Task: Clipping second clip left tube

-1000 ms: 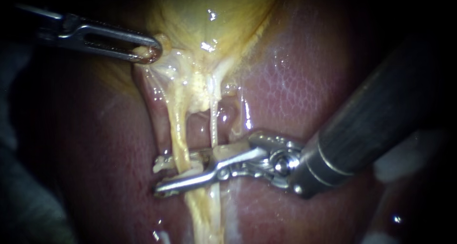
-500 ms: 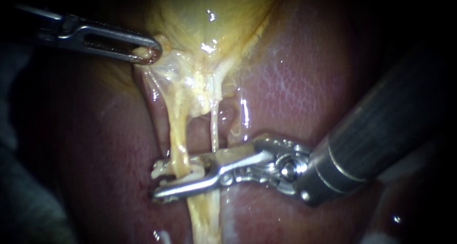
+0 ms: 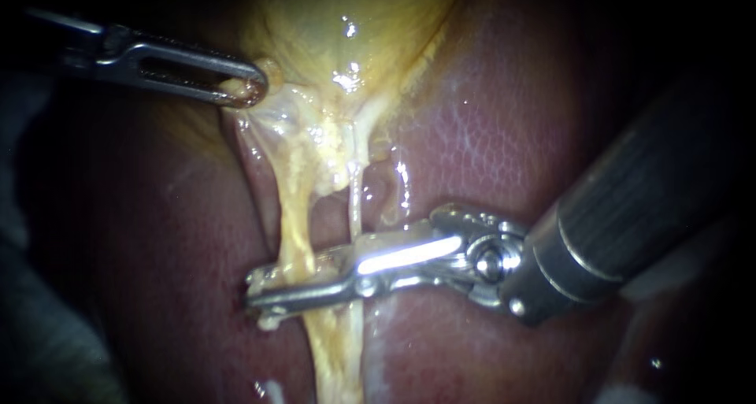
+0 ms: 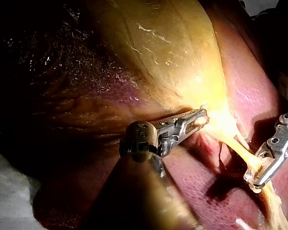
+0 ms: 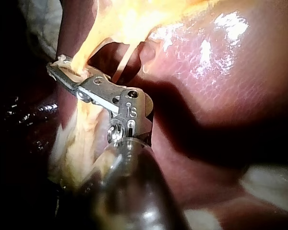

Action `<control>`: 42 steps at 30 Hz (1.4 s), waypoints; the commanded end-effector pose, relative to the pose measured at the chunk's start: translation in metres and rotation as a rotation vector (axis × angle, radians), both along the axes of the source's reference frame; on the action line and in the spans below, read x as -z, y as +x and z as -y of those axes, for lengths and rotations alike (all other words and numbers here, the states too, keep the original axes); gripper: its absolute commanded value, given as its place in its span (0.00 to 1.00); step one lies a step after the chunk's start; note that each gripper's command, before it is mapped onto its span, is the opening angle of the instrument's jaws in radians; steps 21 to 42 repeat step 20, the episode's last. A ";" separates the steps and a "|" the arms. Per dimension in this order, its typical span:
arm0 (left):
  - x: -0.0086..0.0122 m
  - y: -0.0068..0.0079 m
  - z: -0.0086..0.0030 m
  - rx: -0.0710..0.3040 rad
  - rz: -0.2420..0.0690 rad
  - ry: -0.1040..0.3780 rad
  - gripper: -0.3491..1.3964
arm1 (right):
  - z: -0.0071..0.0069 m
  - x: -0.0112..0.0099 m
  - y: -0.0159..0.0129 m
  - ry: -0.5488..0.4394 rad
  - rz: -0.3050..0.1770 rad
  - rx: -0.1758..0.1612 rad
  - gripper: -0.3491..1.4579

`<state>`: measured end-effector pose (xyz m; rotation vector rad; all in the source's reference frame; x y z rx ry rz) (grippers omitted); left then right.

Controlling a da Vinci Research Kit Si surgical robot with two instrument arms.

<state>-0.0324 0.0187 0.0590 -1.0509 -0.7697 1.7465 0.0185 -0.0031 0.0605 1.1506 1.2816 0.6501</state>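
One tube (image 3: 295, 207) partly behind right instrument (image 3: 257, 291)

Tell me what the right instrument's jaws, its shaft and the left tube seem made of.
On the right instrument, the jaws look like bright polished metal, throwing a hard white glare. Its shaft is dark and matte, perhaps a coated sleeve, with a metal band at the end. The left tube is soft wet yellowish tissue, glistening, stretched taut.

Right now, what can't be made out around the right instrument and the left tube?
1. Clip: endoscope view, right instrument covers all but its pale ends; closure unseen.
2. Left tube: endoscope view, lower run cut off by the bottom edge.
3. Right wrist view: glare blurs the tube at the jaws.
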 end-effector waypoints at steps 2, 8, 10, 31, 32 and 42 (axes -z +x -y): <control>0.0000 0.0000 0.0000 0.000 0.000 0.000 0.00 | 0.0000 0.0000 0.0000 0.037 0.010 0.003 0.07; 0.0000 0.0000 0.0000 0.000 0.000 0.000 0.00 | 0.0000 -0.0003 -0.0002 0.160 0.049 0.012 0.00; 0.0000 0.0000 0.0000 0.000 0.000 0.000 0.00 | -0.0001 -0.0004 -0.0004 0.165 0.050 0.013 0.00; 0.0000 0.0000 0.0000 0.000 0.000 0.000 0.00 | 0.0001 -0.0009 -0.0004 0.162 0.050 0.014 0.00; 0.0000 0.0000 0.0000 0.000 0.000 0.000 0.00 | 0.0001 -0.0009 -0.0004 0.162 0.050 0.014 0.00; 0.0000 0.0000 0.0000 0.000 0.000 0.000 0.00 | 0.0001 -0.0009 -0.0004 0.162 0.050 0.014 0.00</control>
